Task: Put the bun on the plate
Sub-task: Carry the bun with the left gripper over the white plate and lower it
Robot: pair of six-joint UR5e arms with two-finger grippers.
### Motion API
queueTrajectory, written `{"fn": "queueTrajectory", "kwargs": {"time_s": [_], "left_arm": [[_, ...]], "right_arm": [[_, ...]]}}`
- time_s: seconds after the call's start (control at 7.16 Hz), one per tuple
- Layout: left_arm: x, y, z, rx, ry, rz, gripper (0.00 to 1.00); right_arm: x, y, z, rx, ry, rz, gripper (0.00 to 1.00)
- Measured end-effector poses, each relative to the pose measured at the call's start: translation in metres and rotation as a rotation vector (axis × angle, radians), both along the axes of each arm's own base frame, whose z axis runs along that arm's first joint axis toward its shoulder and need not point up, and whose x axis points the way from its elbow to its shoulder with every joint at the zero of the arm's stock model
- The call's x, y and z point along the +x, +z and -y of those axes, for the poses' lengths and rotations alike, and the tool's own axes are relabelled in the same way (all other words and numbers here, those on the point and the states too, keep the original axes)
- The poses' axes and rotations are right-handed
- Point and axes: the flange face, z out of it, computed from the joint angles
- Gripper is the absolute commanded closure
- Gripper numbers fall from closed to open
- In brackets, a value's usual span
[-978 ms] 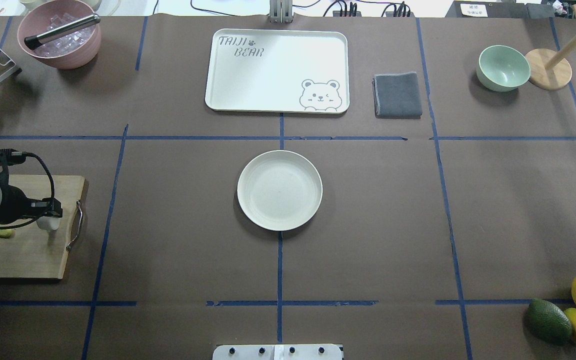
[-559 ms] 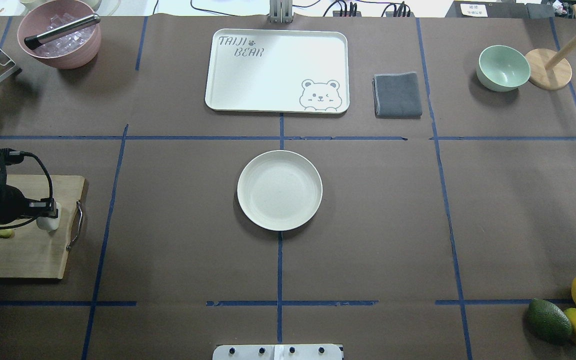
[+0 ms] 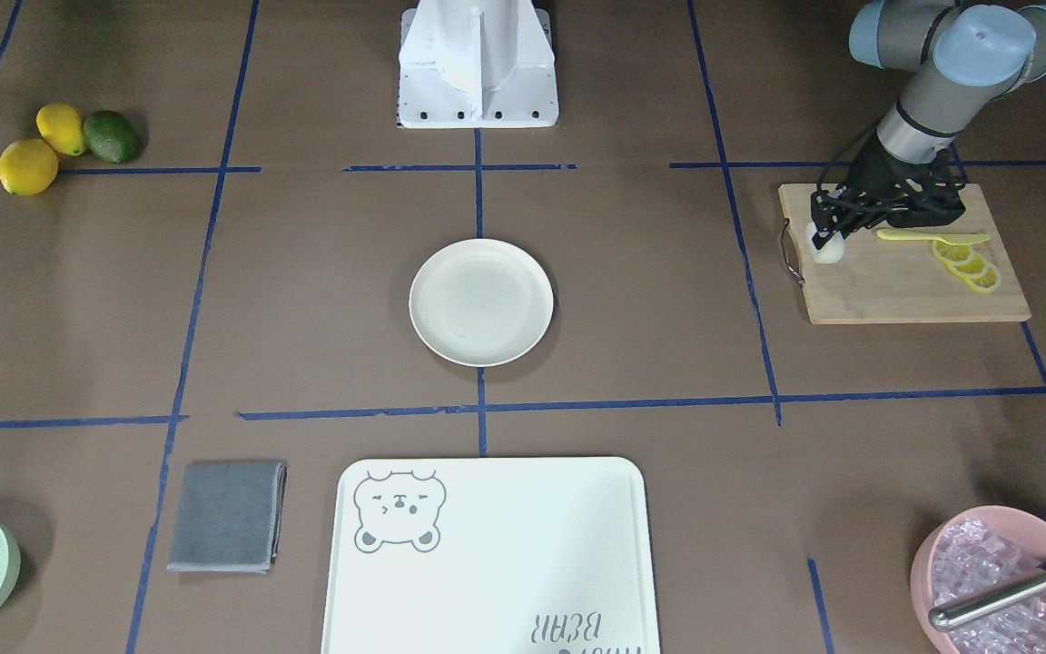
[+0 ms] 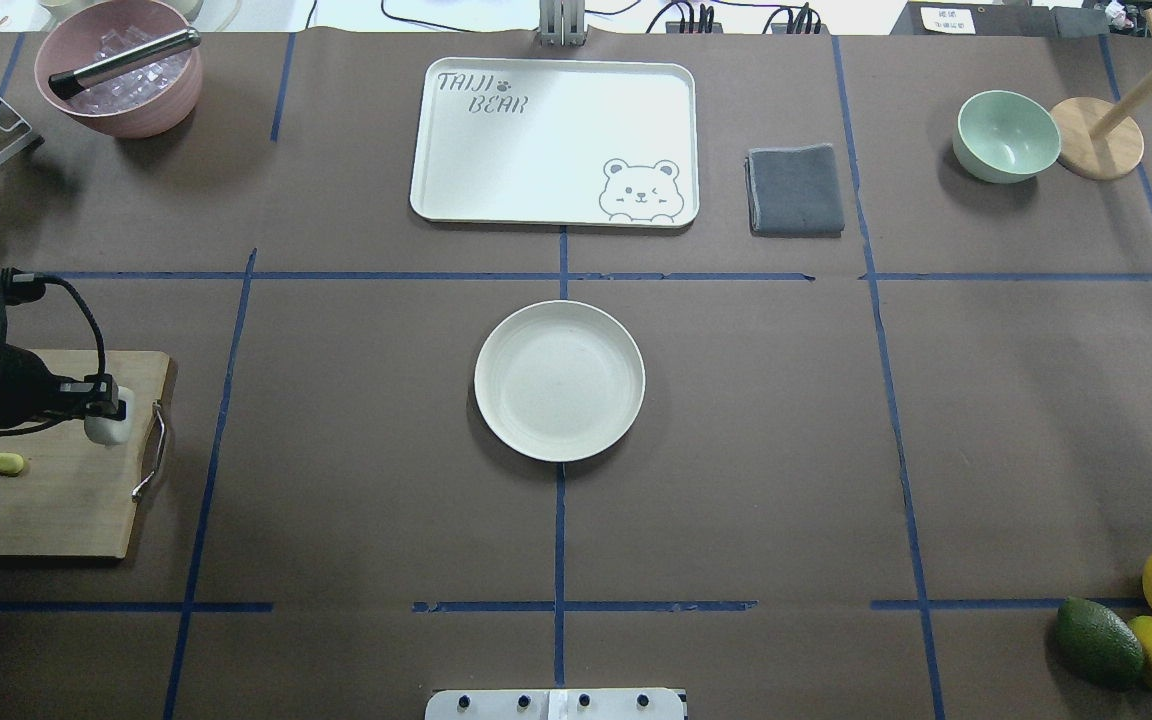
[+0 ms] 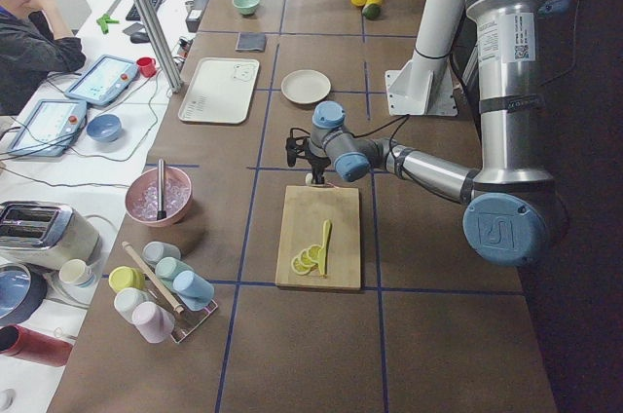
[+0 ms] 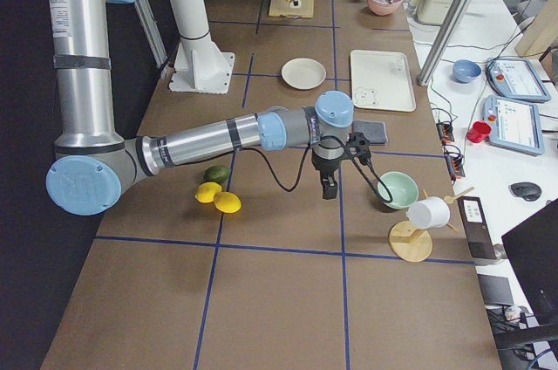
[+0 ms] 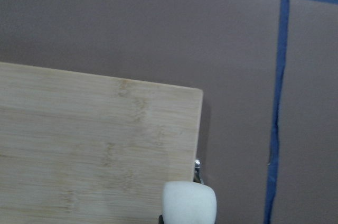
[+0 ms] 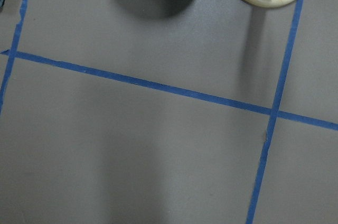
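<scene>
One small white bun (image 4: 106,430) is held clamped in the left gripper (image 4: 108,412) at the handle-end corner of the cutting board (image 4: 46,500), well apart from the plate (image 4: 559,381). It is judged light, soft and easily dented; a gentle hold across its middle is advised. The right gripper (image 6: 329,188) is seen and is empty, but whether it is open or closed cannot be told.

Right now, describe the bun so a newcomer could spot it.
Find the wooden board on the robot's left. The bun is at its handle end, in the left gripper. It is a small smooth white lump, unlike the flat yellow lemon slices.
</scene>
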Motion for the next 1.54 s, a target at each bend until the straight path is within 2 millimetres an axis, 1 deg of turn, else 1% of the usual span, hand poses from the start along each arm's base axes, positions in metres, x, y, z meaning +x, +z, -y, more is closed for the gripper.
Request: {"fn": "queueTrajectory", "kwargs": {"time_s": [0.14, 0.28, 0.42, 0.56, 0.7, 0.84, 0.98, 1.12, 1.26, 1.4, 1.54], "left_arm": [[0.018, -0.036, 0.021, -0.007, -0.008, 0.003, 0.70], [0.041, -0.083, 0.045, -0.012, -0.020, 0.021, 0.70], [0.060, -0.129, 0.063, -0.012, -0.036, 0.044, 0.70], [0.084, -0.175, 0.072, -0.022, -0.046, 0.053, 0.70], [0.118, -0.214, 0.069, -0.046, -0.051, 0.047, 0.70], [0.161, -0.246, 0.063, -0.064, -0.057, 0.044, 0.70], [0.207, -0.275, 0.058, -0.078, -0.063, 0.042, 0.70], [0.247, -0.300, 0.053, -0.088, -0.067, 0.040, 0.70], [0.279, -0.318, 0.047, -0.085, -0.067, 0.044, 0.70], [0.305, -0.328, 0.040, -0.076, -0.061, 0.056, 0.70], [0.326, -0.331, 0.037, -0.066, -0.059, 0.067, 0.70]], "right_arm": [[0.003, 0.005, -0.003, -0.007, 0.004, -0.002, 0.00], [0.007, 0.009, -0.006, -0.015, 0.009, -0.004, 0.00], [0.010, 0.013, -0.009, -0.020, 0.013, -0.007, 0.00], [0.012, 0.017, -0.011, -0.027, 0.016, -0.010, 0.00], [0.015, 0.023, -0.016, -0.038, 0.020, -0.012, 0.00], [0.019, 0.030, -0.022, -0.052, 0.025, -0.014, 0.00], [0.023, 0.036, -0.027, -0.059, 0.028, -0.016, 0.00], [0.029, 0.042, -0.033, -0.059, 0.026, -0.018, 0.00], [0.035, 0.047, -0.036, -0.054, 0.024, -0.020, 0.00], [0.040, 0.049, -0.038, -0.050, 0.025, -0.021, 0.00], [0.042, 0.050, -0.039, -0.049, 0.027, -0.021, 0.00]]}}
